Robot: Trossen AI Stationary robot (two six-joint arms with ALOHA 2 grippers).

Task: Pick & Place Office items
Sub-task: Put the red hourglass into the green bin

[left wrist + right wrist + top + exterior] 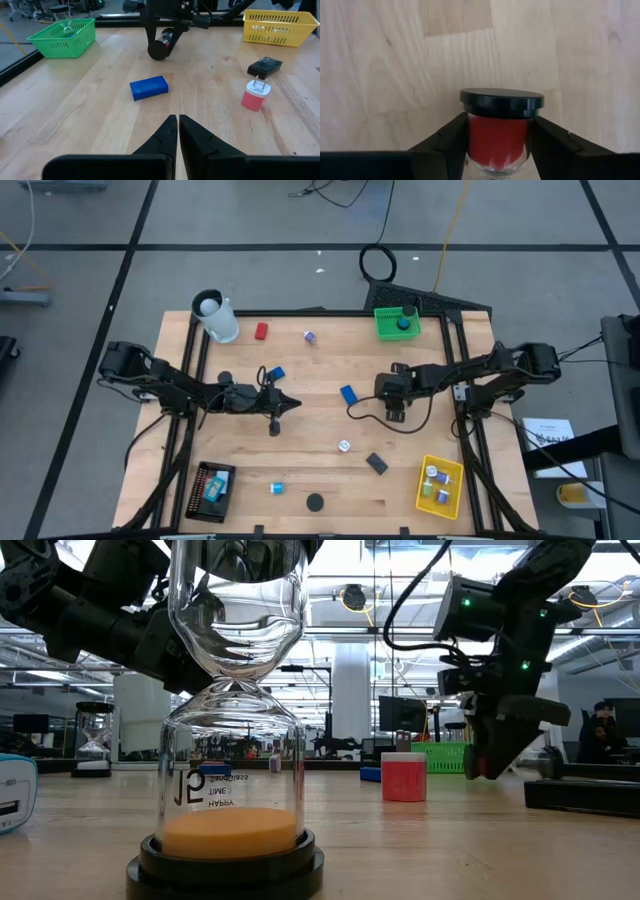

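A small hourglass (497, 135) with red sand and black end caps sits between the fingers of my right gripper (497, 155), right of the table's middle (393, 408). The left wrist view shows it under that gripper (159, 49). My left gripper (178, 127) is shut on nothing, left of the middle (285, 405). A blue block (149, 87) lies flat on the wood between the two grippers. A red-and-white plug piece (256, 94) and a black block (265, 66) rest on the table nearer the front. My right gripper pinches the hourglass's red-filled glass bulb (475, 145) just behind one black cap (501, 102), one finger on each side. The fingers slant down from above and lie across the hourglass. The hourglass is tilted, with one cap (158, 51) low at the tabletop. Whether it rests there I cannot tell.
A green tray (397, 323) stands at the far edge and a white cup (215, 315) at the far left. A yellow tray (440, 485) and a black tray (212, 485) flank the front. A larger hourglass with orange sand (232, 740) stands near the front edge. A red block (261, 331) and a second blue block (277, 372) lie loose.
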